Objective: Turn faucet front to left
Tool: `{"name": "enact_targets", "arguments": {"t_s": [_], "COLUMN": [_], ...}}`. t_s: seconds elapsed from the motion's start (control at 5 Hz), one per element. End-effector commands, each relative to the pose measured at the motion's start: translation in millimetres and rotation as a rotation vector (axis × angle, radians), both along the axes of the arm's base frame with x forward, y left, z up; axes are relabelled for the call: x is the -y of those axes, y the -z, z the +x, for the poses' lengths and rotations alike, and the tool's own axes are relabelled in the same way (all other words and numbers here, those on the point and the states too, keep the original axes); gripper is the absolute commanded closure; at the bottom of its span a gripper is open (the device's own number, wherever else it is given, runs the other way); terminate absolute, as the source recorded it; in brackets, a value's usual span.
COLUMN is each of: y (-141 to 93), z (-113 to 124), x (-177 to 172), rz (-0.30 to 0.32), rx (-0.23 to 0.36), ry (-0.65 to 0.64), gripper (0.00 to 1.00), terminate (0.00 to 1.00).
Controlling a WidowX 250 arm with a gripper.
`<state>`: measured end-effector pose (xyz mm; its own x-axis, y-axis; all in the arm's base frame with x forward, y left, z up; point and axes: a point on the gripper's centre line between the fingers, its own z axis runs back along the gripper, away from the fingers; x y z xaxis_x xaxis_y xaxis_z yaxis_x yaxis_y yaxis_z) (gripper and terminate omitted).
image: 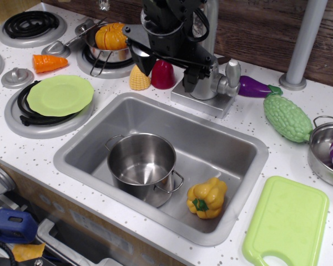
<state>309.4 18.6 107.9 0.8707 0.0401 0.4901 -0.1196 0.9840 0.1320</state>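
The silver-grey faucet (206, 83) stands on its square base plate (200, 103) behind the sink, with a stubby knob (231, 72) on its right side. Its thin spout (211, 25) rises out of the top of the frame; its tip is hidden. My black gripper (165, 69) hangs just left of and in front of the faucet body. It is open, with its fingers spread wide. The right finger (189, 77) is close against the faucet body; I cannot tell whether it touches. The left finger (141, 60) is above the toy corn. The gripper holds nothing.
The steel sink (100, 124) holds a pot (141, 163) and a yellow pepper (207, 197). Corn (137, 79) and a red piece (162, 75) stand left of the faucet. An eggplant (254, 87), green gourd (287, 116), grey pole (299, 50), green plate (60, 95) and cutting board (288, 221) are around.
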Motion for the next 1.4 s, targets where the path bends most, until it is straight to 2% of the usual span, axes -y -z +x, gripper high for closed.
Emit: {"name": "enact_targets", "arguments": {"t_s": [0.0,0.6,0.8,1.2], "y": [-15,-27,-28,-22], "z": [16,43,42,43], "x": [-8,-15,-19,-53], "rz": [0.006,0.011,0.036,0.067], "rx": [0.064,0.115,0.124,0.157], "ry": [-0.005,-0.01,-0.011,0.035], "gripper": [0.0,0.0,1.0,1.0], "terminate": [0.0,0.0,0.0,0.0]}}
